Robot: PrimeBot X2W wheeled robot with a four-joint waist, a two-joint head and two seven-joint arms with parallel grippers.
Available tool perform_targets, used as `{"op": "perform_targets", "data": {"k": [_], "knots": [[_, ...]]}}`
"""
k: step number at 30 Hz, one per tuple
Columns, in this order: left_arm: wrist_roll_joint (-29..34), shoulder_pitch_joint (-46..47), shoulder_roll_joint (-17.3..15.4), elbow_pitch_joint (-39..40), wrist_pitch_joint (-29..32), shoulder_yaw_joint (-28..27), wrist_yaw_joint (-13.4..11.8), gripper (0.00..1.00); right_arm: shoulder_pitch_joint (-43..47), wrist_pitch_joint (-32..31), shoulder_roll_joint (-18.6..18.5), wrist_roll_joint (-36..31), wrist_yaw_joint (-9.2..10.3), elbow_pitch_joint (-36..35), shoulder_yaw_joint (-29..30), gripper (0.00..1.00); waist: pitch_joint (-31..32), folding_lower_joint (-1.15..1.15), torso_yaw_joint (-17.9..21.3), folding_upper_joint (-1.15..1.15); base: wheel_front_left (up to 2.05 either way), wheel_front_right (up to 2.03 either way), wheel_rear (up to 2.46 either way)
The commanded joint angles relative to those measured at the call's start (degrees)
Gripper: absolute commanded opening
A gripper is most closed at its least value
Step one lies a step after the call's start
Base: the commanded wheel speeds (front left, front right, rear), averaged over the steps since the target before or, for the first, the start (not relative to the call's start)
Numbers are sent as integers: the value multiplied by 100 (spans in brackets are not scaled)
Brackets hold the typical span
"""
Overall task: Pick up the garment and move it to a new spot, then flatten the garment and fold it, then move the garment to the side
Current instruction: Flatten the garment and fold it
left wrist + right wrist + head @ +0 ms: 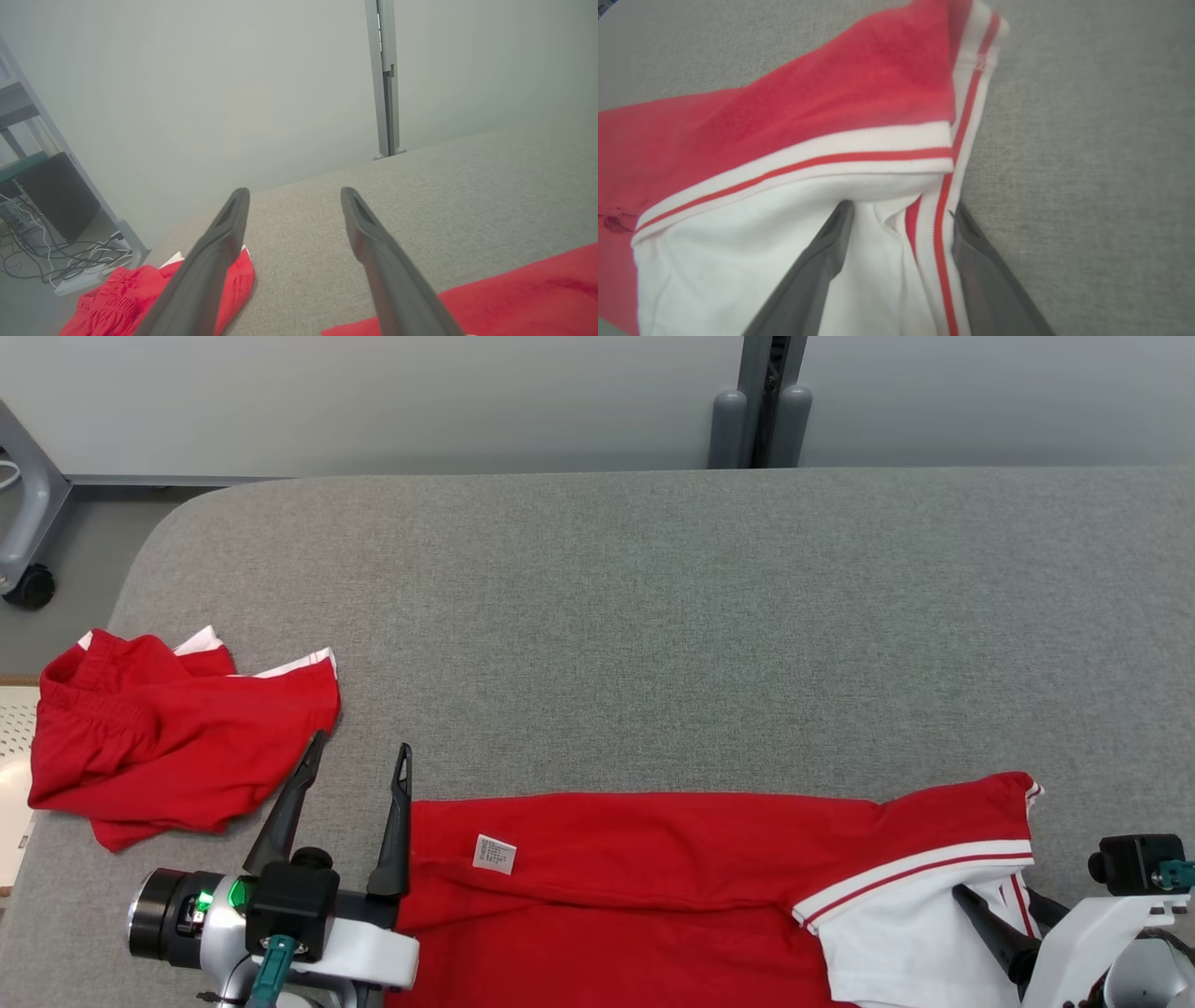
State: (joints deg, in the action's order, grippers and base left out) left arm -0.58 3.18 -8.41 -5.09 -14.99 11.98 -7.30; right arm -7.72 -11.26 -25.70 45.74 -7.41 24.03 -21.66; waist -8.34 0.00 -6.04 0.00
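The garment (653, 887) is a red shirt with a white, red-striped sleeve (896, 933), lying spread along the near edge of the grey table (653, 616). My left gripper (359, 751) stands open just off the shirt's left edge, nothing between its fingers. Seen from the left wrist, that gripper (294, 193) points across bare table, with the shirt (514, 298) at the lower right. My right gripper (999, 901) is over the sleeve at the shirt's right end. In the right wrist view its open fingers (901, 214) straddle the white sleeve and its striped cuff (943, 205).
A second red garment, shorts with white trim (177, 737), lies crumpled at the table's left edge, close to my left gripper; the left wrist view has it as (117, 298). A grey post (766, 401) stands behind the table. Cables and a stand leg (70, 261) are on the floor at left.
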Motion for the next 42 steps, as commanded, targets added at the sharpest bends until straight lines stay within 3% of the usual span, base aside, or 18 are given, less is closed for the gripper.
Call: {"op": "perform_targets", "data": {"k": [1, 4, 5, 11, 20, 27, 42], "knots": [[25, 71, -24, -14, -18, -9, -4, 100, 61, -67, 101, 88, -14, 87, -195, 100, 2, 0, 1, 0, 0, 0, 0], [111, 89, -74, -39, -18, 54, 14, 100, 18, -78, 74, 228, -15, 164, -382, 9, 1, 0, 13, 0, 0, 0, 0], [144, 104, -91, -38, -18, 94, 2, 100, 12, -89, 81, 280, -15, 167, -445, 0, -3, 0, 17, 0, 0, 0, 0], [118, 117, -83, -45, -18, 164, -81, 100, -136, 23, -16, 662, -14, -16, -774, 0, -32, 0, 32, 0, 0, 0, 0], [66, 149, -101, -74, -18, 229, -127, 100, -496, 431, -413, 467, 8, 440, -732, 0, 2, 0, 43, 0, 0, 0, 0], [52, -1, -101, -120, -18, 290, -148, 100, -810, 532, -691, 321, 5, 1008, -415, 0, 163, 0, 86, 0, 0, 0, 0], [5, 151, -74, -106, -18, 396, -109, 100, -1844, 201, -1693, -33, -6, 2183, 468, 0, 45, 0, -62, 0, 0, 0, 0]]}}
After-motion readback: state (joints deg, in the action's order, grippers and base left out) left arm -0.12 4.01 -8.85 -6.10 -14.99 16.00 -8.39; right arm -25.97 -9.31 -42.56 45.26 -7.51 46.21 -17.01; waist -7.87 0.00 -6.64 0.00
